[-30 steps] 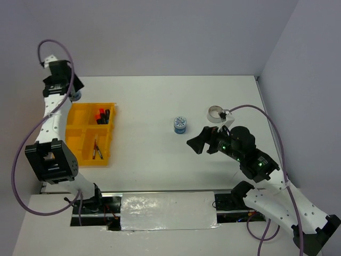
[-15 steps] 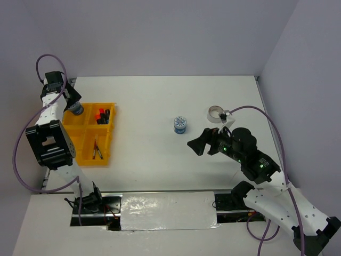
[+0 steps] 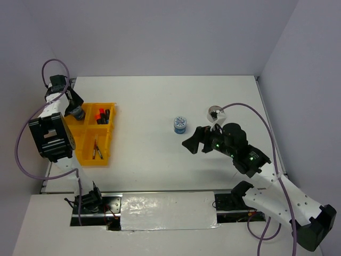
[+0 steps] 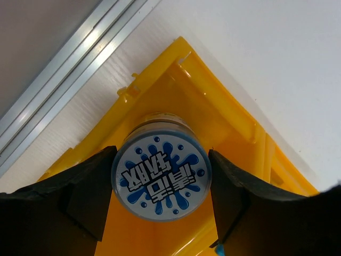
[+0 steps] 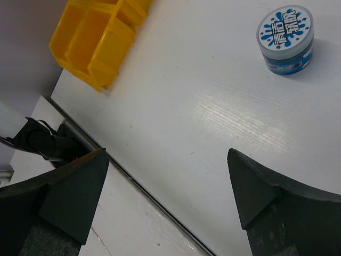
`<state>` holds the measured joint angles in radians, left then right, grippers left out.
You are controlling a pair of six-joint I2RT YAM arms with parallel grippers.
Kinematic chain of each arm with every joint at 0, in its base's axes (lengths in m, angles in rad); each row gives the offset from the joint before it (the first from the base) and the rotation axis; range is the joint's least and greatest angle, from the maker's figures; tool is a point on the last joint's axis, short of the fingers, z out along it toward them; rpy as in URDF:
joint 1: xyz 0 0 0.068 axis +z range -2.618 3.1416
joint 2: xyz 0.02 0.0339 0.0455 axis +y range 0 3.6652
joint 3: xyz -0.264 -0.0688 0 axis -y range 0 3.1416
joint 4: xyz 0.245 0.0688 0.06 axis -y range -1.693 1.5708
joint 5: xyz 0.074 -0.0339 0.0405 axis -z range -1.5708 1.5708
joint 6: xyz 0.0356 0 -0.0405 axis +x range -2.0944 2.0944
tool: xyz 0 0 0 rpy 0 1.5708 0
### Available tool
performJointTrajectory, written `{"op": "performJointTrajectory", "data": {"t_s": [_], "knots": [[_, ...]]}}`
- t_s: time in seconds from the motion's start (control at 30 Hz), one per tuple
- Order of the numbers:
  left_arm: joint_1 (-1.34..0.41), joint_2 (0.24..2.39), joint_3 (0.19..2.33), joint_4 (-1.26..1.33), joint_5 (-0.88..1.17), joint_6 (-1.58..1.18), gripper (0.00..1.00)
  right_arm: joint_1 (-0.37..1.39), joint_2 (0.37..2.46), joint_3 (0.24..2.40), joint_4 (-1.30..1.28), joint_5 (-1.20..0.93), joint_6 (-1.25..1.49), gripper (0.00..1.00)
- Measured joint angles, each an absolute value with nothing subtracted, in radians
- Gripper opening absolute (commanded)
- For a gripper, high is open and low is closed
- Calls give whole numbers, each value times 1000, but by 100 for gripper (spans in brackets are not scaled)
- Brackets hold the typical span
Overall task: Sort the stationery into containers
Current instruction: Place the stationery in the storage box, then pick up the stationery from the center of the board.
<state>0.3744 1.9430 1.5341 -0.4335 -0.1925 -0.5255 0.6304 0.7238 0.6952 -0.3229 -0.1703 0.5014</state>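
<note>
One tub [image 4: 161, 180] is clamped between the fingers [image 4: 88, 200] of the left end effector [image 3: 78, 111]. Its printed lid faces the wrist camera and its body is lowered into the far-left corner compartment of the tray [image 4: 216, 104]; whether its base touches the compartment floor cannot be told. The grip across the round sides keeps the tub upright, so it should land flat when let go. No other item shows in that compartment, which fits a sort of one kind per compartment: the highlighters [image 3: 103, 116] lie in the far-right compartment and the pens [image 3: 96, 150] in the near-right one. The step in hand is judged to be the release of this tub. A second tub [image 3: 180, 125] stands upright near the middle of the desk [image 3: 149, 106], well apart from the tray. The tape ring [image 3: 213, 109] lies to its right, partly hidden by the right arm. The right end effector [image 3: 191, 141] hangs over the desk near the second tub, jaws spread wide with nothing between them, apparently placed to take that tub next.
</note>
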Motion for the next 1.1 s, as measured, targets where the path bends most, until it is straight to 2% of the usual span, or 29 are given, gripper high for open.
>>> {"op": "performJointTrajectory", "data": {"t_s": [0.23, 0.33, 0.77, 0.9, 1.0, 1.1], "knots": [[385, 1946, 1579, -416, -177, -525, 70, 630, 778, 679, -280, -197, 501, 100], [385, 1946, 1583, -411, -170, -523, 99, 630, 781, 679, -269, -204, 501, 100], [355, 1905, 1584, -405, -151, -524, 99, 630, 766, 679, -274, -195, 495, 100], [137, 1725, 1568, -388, -196, -509, 99, 630, 717, 682, -322, -108, 494, 100], [-182, 1586, 1545, -302, -210, -497, 99, 630, 663, 717, -429, 25, 505, 100], [-513, 1568, 1536, -194, -171, -488, 99, 630, 617, 800, -567, 222, 532, 100]]}}
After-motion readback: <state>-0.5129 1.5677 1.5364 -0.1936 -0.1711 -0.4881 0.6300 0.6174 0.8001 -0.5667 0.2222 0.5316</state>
